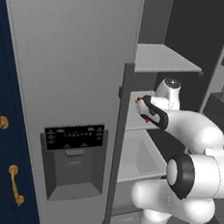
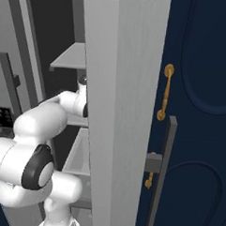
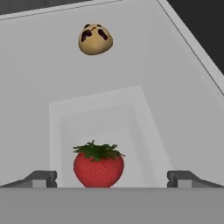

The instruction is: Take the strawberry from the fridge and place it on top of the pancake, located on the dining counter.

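Strawberry [image 3: 98, 165] sits on the fridge shelf [image 3: 175, 109] between my end effector [image 3: 112, 178] fingers, which are spread wide and not yet gripping, a speckled bun [image 3: 95, 39] lying beyond, so grasping, carrying and pancake placement all remain.

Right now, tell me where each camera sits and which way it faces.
Left base view: behind the arm's left, facing the tall grey two-door fridge; the white arm reaches inside.
Right base view: behind the arm's right, facing the open grey door's edge; the arm rises at lower left.
Hand view: on the hand, looking along the open gripper at the small red strawberry and a tan dark-spotted lump beyond.
Both base views share fridge shelves and arm.
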You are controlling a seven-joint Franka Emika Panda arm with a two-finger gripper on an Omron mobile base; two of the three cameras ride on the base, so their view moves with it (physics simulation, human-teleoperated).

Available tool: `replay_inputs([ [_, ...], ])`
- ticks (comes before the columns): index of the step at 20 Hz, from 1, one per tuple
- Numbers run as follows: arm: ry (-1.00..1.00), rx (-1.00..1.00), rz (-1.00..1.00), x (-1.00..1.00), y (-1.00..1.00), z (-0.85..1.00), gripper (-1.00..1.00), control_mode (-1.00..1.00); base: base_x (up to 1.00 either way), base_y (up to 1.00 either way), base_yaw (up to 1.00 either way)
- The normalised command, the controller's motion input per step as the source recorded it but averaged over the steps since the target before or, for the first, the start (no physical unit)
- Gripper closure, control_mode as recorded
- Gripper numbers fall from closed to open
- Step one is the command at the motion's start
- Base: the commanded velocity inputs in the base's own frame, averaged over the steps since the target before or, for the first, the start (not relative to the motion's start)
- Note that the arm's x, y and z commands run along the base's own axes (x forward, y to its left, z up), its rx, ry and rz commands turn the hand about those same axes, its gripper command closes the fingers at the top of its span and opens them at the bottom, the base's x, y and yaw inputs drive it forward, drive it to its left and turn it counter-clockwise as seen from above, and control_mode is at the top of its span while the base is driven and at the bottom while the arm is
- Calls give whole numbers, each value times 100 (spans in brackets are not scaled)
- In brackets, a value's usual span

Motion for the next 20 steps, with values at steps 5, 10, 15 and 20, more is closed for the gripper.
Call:
replay_inputs([
  [5,7,5,0,3,2,-15,-100,-100,0,0,0],
  [10,0,1,0,0,15,-18,-100,-100,0,0,0],
  [15,0,0,-1,0,14,-17,-100,-100,0,0,0],
  [20,-1,0,0,0,0,-23,-100,-100,0,0,0],
])
